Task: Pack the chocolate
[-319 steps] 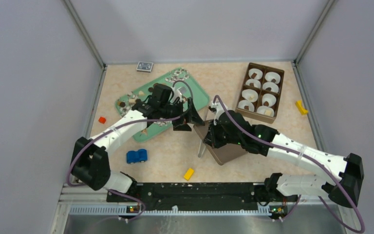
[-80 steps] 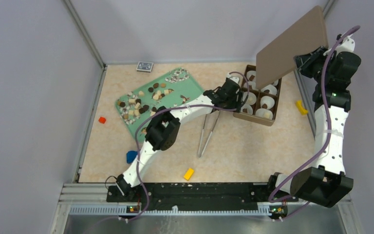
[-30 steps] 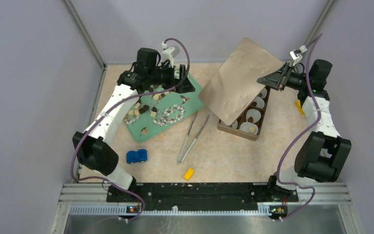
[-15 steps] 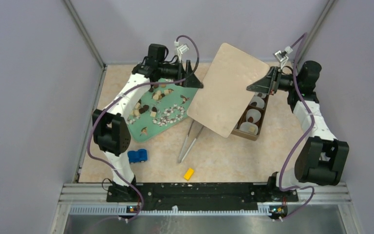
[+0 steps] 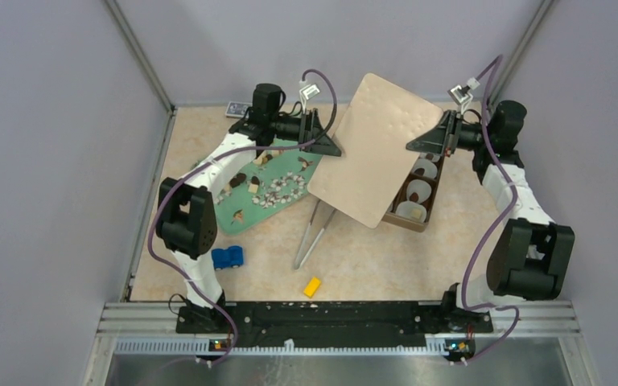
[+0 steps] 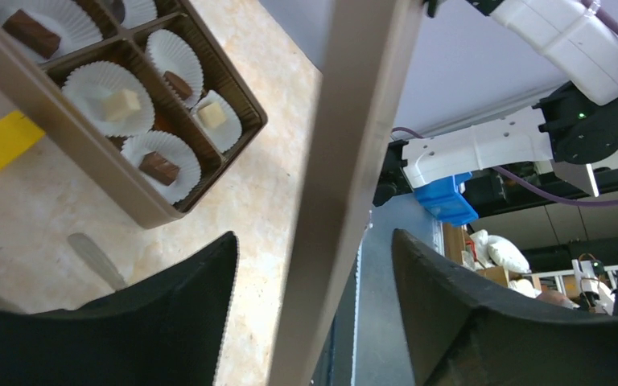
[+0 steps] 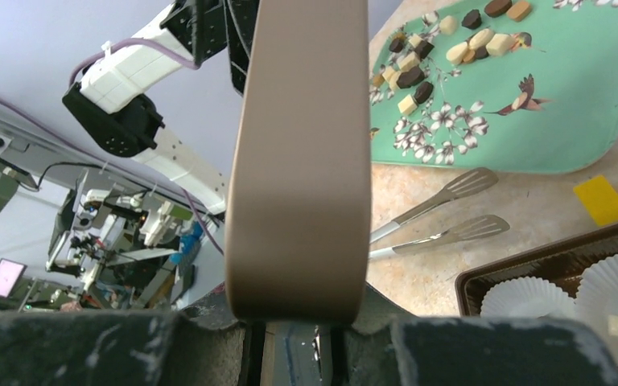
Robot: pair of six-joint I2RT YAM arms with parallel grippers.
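Observation:
Small brown and cream chocolate pieces (image 5: 240, 182) lie on the green tray (image 5: 286, 165), also in the right wrist view (image 7: 418, 68). A few sit in paper cups (image 6: 121, 104) of the brown box (image 5: 412, 211). My right gripper (image 5: 420, 145) is shut on the right edge of the brown box lid (image 5: 370, 149) and holds it tilted in the air over the box; the lid runs from its jaws (image 7: 298, 161). My left gripper (image 5: 330, 147) is open around the lid's left edge (image 6: 346, 145), both fingers apart from it.
Metal tweezers (image 5: 312, 235) lie on the table below the lid, also in the right wrist view (image 7: 442, 217). A blue toy car (image 5: 227, 257) and a yellow block (image 5: 312, 286) sit near the front. A card box (image 5: 237, 108) lies at the back wall.
My right gripper picked the lid up off the table and swung it over the box. My left gripper moved from the tray to the lid's left edge.

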